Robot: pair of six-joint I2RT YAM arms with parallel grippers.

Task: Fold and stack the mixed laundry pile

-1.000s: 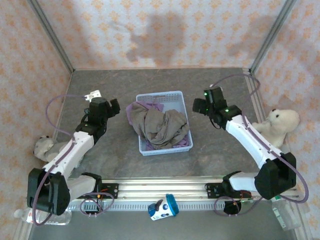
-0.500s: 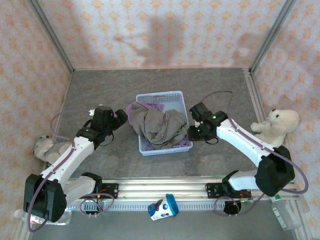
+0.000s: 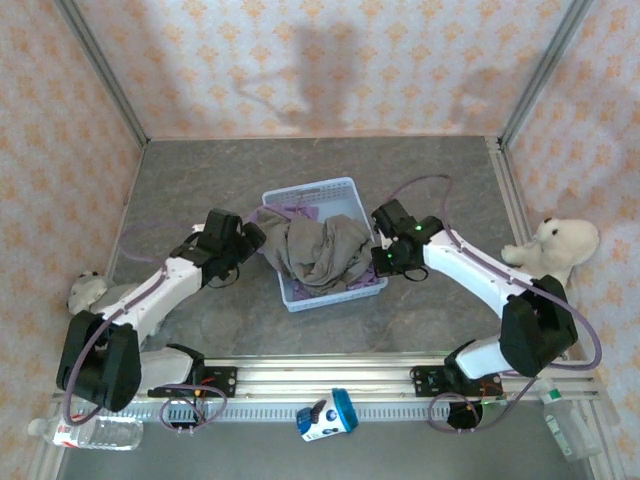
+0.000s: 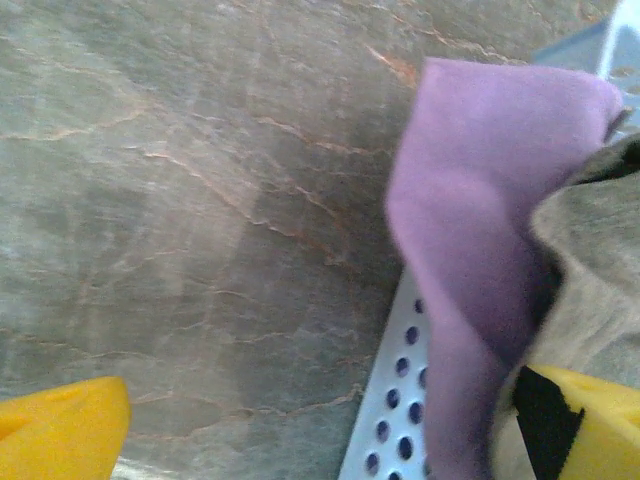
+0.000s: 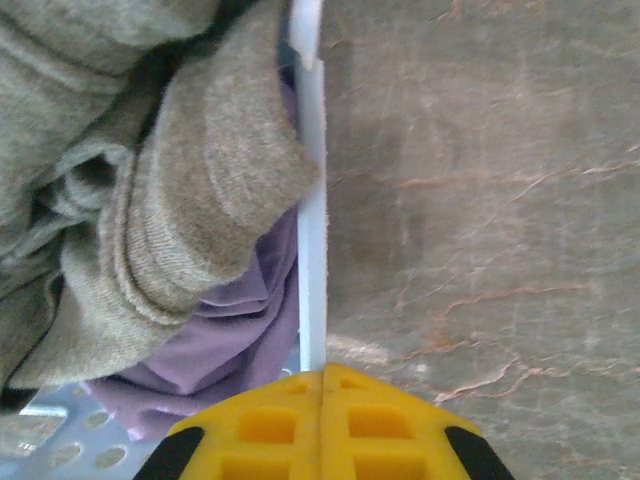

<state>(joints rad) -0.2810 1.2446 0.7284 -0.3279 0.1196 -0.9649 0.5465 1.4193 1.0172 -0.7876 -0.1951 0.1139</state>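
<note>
Laundry pile [image 3: 318,250] sits bunched up inside the light blue basket [image 3: 330,190] in the middle of the grey table [image 3: 200,180]. It has two soft things in it. The grey-olive garment [image 3: 322,252] lies on top in a crumpled heap. The purple T-shirt [image 3: 272,222] is under it and peeks out at the left and along the near side. From the left wrist camera, the purple T-shirt [image 4: 480,200] hangs over the edge of the basket [image 4: 395,400], with the grey-olive garment [image 4: 590,260] just beside it. The left claw [image 3: 250,238] is at the left side of the basket and is spread wide, grasping nothing. One of its yellow fingers [image 4: 60,435] is over the bare table, and the other is by the clothes. The right claw [image 3: 378,258] is at the right side of the basket. From the right wrist camera, the right claw [image 5: 322,420] is clenched, its two yellow fingers pressed together on the white rim of the basket [image 5: 310,200]. It pinches the rim. A white plush toy [image 3: 555,250] sits far off at the right edge of the table.
</note>
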